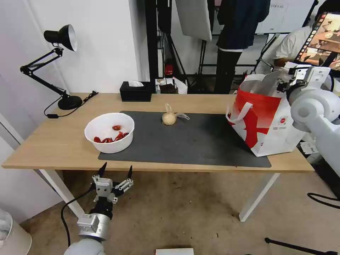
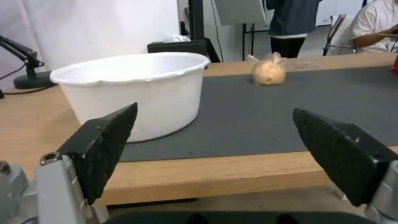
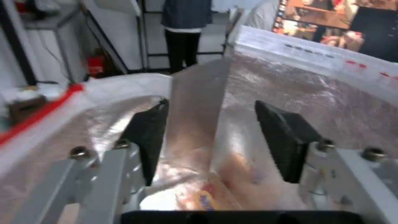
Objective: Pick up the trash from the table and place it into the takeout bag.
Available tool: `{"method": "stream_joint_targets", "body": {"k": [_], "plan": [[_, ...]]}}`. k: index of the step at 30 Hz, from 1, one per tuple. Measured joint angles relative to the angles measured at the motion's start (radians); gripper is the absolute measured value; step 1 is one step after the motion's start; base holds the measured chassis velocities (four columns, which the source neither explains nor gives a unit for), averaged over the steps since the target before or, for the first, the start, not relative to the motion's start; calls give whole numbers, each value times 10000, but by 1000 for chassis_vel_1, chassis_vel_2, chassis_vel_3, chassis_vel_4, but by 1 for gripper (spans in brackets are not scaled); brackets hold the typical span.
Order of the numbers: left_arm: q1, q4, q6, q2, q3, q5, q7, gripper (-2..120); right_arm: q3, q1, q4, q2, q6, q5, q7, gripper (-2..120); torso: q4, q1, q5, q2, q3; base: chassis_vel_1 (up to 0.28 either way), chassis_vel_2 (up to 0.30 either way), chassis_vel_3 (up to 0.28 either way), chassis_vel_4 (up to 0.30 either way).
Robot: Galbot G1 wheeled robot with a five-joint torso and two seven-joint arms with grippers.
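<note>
Trash left on your long light-wood surface comes to two pieces. One is the round white plastic bowl with red scraps in it, which sits half on the near left corner of the large dark grey rectangular mat, just beyond your left fingers. The other is the small knotted clear bag of beige stuff, which lies on the far side of the mat, well past those fingers and off toward the right of them.

Your left gripper hangs above and in front of the surface's near edge, pointing roughly level toward the bowl, with its black fingers spread wide apart and nothing between them. In the left wrist view the bowl's wall stands just beyond the left-hand finger, and the knotted bag shows farther off between the two.

Your right gripper is at the mouth of the large white and red takeout bag with silver foil lining, which stands at the right end of the surface, partly on the mat. Its fingers are apart, with a fold of the foil lining standing between them; you cannot tell whether it touches either one. Something pale with an orange mark lies deep in the bag below the fingers.
</note>
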Motion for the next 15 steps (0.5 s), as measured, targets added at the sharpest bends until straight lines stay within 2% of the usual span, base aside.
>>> {"method": "stream_joint_targets", "body": {"k": [2, 3, 4, 5, 7, 9, 10, 13, 15], "plan": [[3, -25, 0, 5, 0, -2, 0, 100, 92, -114, 141, -30, 211, 33, -279, 65, 0, 0, 0, 0, 0, 0, 0, 0, 0], [8, -71, 0, 13, -2, -9, 1, 100, 356, -532, 578, -133, 843, 33, -1014, 72, 1, 0, -1, 0, 0, 0, 0, 0, 0], [8, -76, 0, 13, -2, -11, 0, 100, 373, -563, 607, -141, 883, 28, -1057, 72, 1, 0, -1, 0, 0, 0, 0, 0, 0], [9, -110, 0, 11, -2, -17, 1, 100, 744, -1267, 1217, -296, 1713, -131, -1870, 81, 1, -1, -3, 0, -1, 0, 0, 0, 0], [9, -123, -1, 4, -2, -18, 2, 100, 913, -1652, 1488, -357, 2048, -282, -2171, 84, 0, -1, -3, 1, -1, 0, 0, 0, 0], [12, -164, -23, -49, -20, -15, 3, 100, 1342, -2968, 2329, -486, 3198, -952, -3151, 96, -3, 0, 0, 0, -1, 0, 0, 0, 0], [12, -164, -23, -49, -20, -15, 3, 100, 1342, -2968, 2329, -486, 3198, -952, -3151, 96, -3, 0, 0, 0, -1, 0, 0, 0, 0], [274, -286, -147, -259, -236, 148, 3, 100, 1670, -4634, 3237, -311, 4527, -2138, -4187, 100, -4, 0, -3, 1, -1, 0, 0, 0, 0], [441, -347, -213, -387, -362, 230, 2, 100, 1697, -5139, 3481, -118, 4863, -2598, -4479, 100, -3, -1, -2, 1, -2, 0, 0, 0, 0]]}}
